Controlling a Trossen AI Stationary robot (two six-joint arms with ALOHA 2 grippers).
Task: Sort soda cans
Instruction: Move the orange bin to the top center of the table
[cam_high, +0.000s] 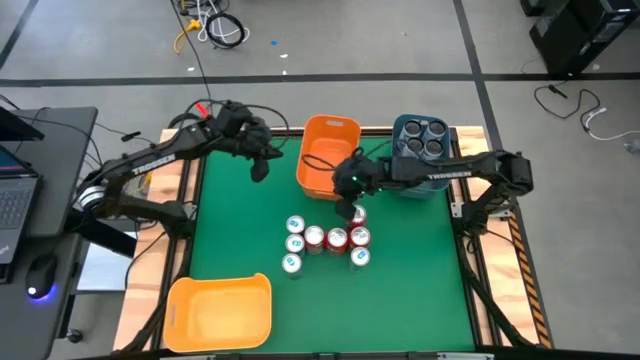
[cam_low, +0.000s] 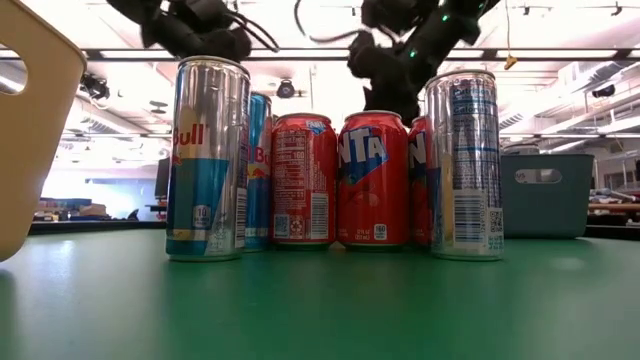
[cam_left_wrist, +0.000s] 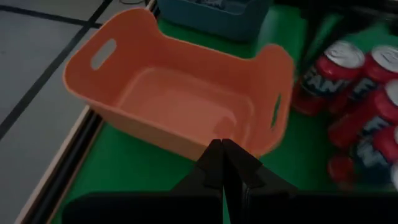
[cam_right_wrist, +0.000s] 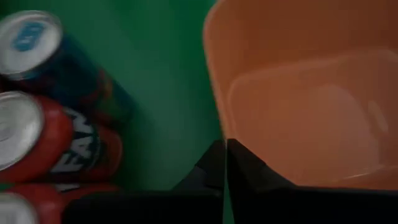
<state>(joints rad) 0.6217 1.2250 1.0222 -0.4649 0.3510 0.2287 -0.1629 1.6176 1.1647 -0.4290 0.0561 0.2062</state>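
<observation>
Three bins sat on the green worktop (cam_high: 240, 240). From the left: a yellow bin (cam_high: 220, 312) at the near left corner, with nothing seen inside it; an orange bin (cam_high: 327, 155) at the far edge near the middle, its floor bare; a blue bin (cam_high: 420, 150) just right of it, with four dark grey cans (cam_high: 421, 137) standing upright inside.

Left gripper (cam_high: 260, 168) hovered above the worktop, just left of the orange bin; jaws were pressed together, gripping nothing, as the left wrist view showed.

Eight loose cans stood upright in a cluster at mid-worktop. On the cluster's left, three white-topped cans (cam_high: 293, 243) formed a short column; in the low view these read as tall blue-and-silver cans (cam_low: 207, 158). Right of them stood the red cans (cam_high: 337, 239), with one more blue-and-silver can (cam_high: 361, 257) at the near right.

Right gripper (cam_high: 347, 209) hung between the orange bin and the cluster, directly above the far-right red can (cam_high: 359, 215); jaws were closed and empty, per the right wrist view.
</observation>
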